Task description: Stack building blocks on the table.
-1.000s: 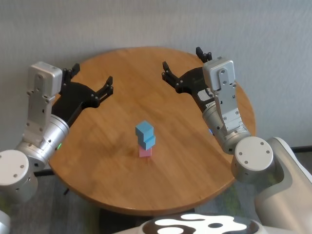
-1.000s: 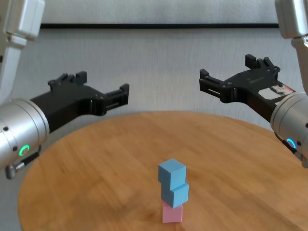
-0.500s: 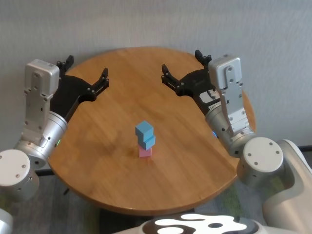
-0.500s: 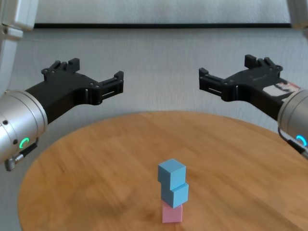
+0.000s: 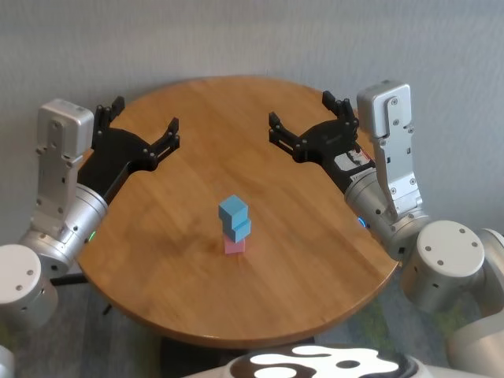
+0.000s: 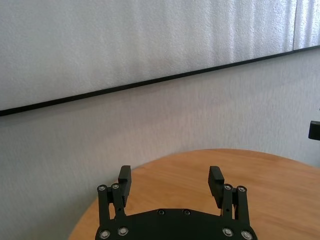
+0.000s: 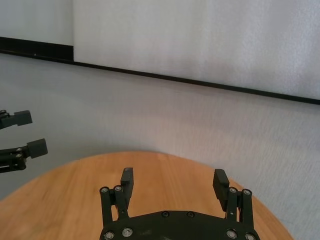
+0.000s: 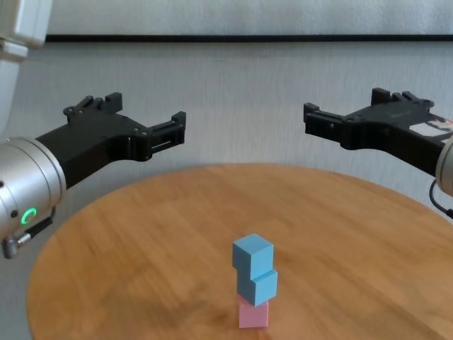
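Note:
Three building blocks stand in one stack near the middle of the round wooden table (image 5: 157, 236): a pink cube (image 5: 234, 246) at the bottom, a light blue cube (image 5: 240, 229) on it, and a second light blue cube (image 5: 233, 209) on top, turned slightly. The stack also shows in the chest view (image 8: 253, 283). My left gripper (image 5: 146, 118) is open and empty, above the table's far left. My right gripper (image 5: 300, 109) is open and empty, above the far right. Both are well clear of the stack.
A grey wall with a black strip (image 8: 248, 38) stands behind the table. The right wrist view shows the left gripper's fingers (image 7: 31, 147) farther off. The table's near edge (image 5: 236, 339) lies close to my body.
The right arm has drawn back to the right, its gripper still open. The left gripper has shifted only slightly. The stack has not moved.

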